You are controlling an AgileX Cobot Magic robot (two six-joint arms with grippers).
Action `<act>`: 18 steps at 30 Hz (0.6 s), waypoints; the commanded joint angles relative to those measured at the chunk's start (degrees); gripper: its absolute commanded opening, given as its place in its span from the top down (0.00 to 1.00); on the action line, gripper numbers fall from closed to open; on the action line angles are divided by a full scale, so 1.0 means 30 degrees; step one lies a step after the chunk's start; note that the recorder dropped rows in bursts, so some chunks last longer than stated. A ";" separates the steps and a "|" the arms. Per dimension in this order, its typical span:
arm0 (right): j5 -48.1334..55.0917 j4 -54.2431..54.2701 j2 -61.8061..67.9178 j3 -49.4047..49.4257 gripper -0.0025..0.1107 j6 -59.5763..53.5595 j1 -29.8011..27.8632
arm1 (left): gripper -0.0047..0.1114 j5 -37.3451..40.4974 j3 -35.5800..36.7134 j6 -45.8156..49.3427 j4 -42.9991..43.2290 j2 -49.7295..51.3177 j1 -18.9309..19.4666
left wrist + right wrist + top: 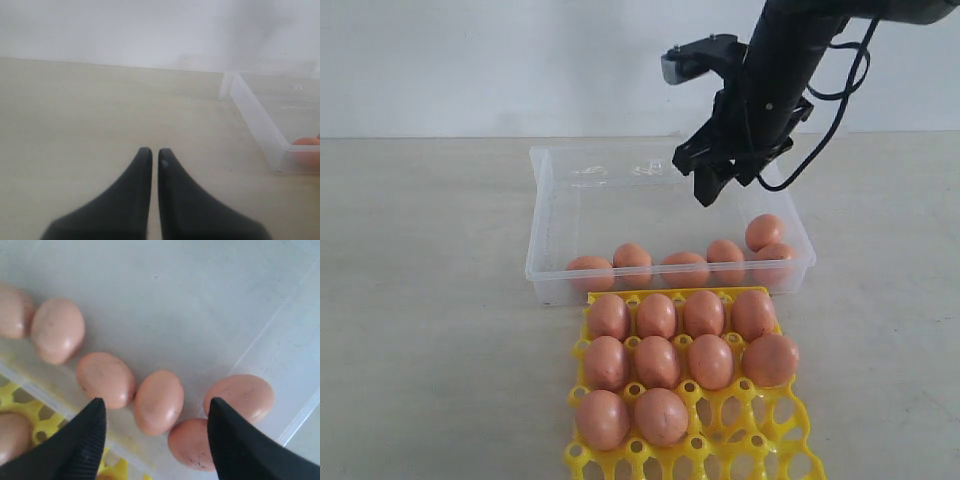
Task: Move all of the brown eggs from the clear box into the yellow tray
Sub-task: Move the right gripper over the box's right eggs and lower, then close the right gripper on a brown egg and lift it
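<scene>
The clear box (548, 205) holds several brown eggs (684, 267) lined along its near wall, one more (763, 230) at the right end. The yellow tray (770, 443) in front carries several eggs (657, 361) in its back rows. My right gripper (712, 188) hangs open above the box's right half with nothing between its fingers; below it in the right wrist view lie eggs (158, 401) near the box corner (295, 420). My left gripper (155, 151) is shut and empty over bare table, left of the box (260, 122); it is outside the exterior view.
The pale tabletop (430, 300) runs back to a white wall (500, 60). The right arm's black cable (840, 100) loops beside the arm above the box's far right corner. The tray's front cups (740, 415) hold nothing.
</scene>
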 commanded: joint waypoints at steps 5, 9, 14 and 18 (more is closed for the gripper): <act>-0.0724 -0.1731 0.2192 -0.0055 0.52 0.1123 0.0029 | 0.92 -0.0214 0.0077 0.0080 0.0071 -0.0043 -0.0068; -0.0637 -0.1961 0.3083 -0.0055 0.52 0.1399 0.0029 | 0.92 -0.0214 0.0077 0.0080 0.0071 -0.0043 -0.0068; -0.1063 -0.1961 0.3725 -0.0055 0.52 0.1612 0.0029 | 0.92 -0.0214 0.0077 0.0080 0.0071 -0.0043 -0.0068; -0.0938 -0.1961 0.4024 -0.0055 0.52 0.1749 0.0029 | 0.92 -0.0214 0.0077 0.0080 0.0071 -0.0043 -0.0068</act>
